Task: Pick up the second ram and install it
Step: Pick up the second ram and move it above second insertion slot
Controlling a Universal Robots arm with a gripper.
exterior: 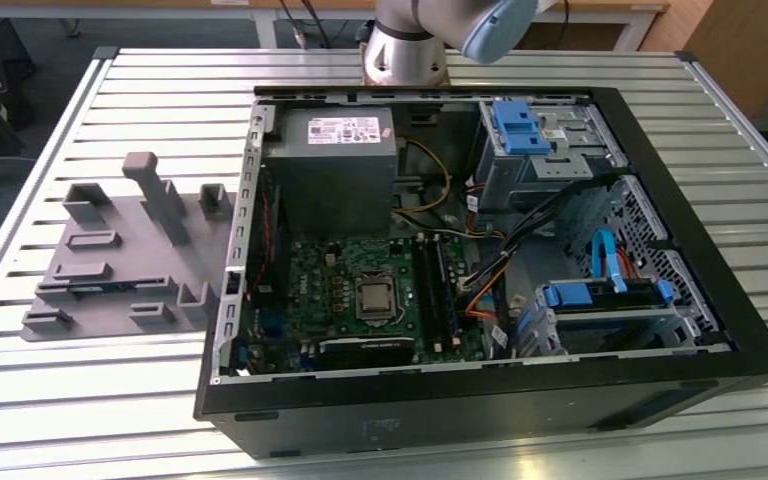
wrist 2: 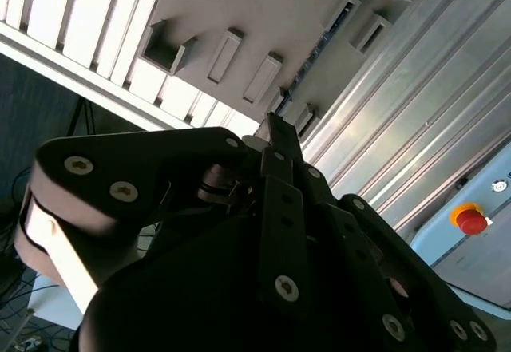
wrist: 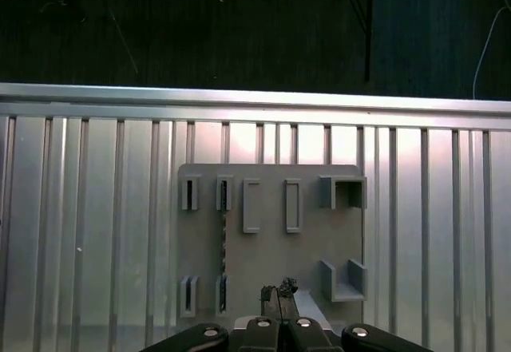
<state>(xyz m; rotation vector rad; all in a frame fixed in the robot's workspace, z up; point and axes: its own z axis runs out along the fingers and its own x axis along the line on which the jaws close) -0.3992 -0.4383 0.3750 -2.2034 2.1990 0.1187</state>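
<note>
The second ram (wrist: 223,240) is a thin dark stick standing on edge between two pairs of grey holder blocks on the grey holder plate (wrist: 307,248). In the exterior view the ram (exterior: 107,286) lies near the plate's (exterior: 117,250) front, at the exterior view's left of the open computer case (exterior: 491,400). My gripper (wrist: 279,294) hovers high above the plate with its black fingers together and nothing between them, off to one side of the stick. In the second wrist view the gripper (wrist 2: 275,127) points toward the plate (wrist 2: 263,17) and the ram (wrist 2: 319,49).
The green motherboard (exterior: 357,290) with long black slots (exterior: 440,290) lies inside the case, beside cables, blue drive brackets (exterior: 518,125) and a grey power supply (exterior: 337,160). The ribbed aluminium table (wrist: 80,208) ends at an edge (wrist: 239,92) beyond the plate. A red stop button (wrist 2: 471,220) sits nearby.
</note>
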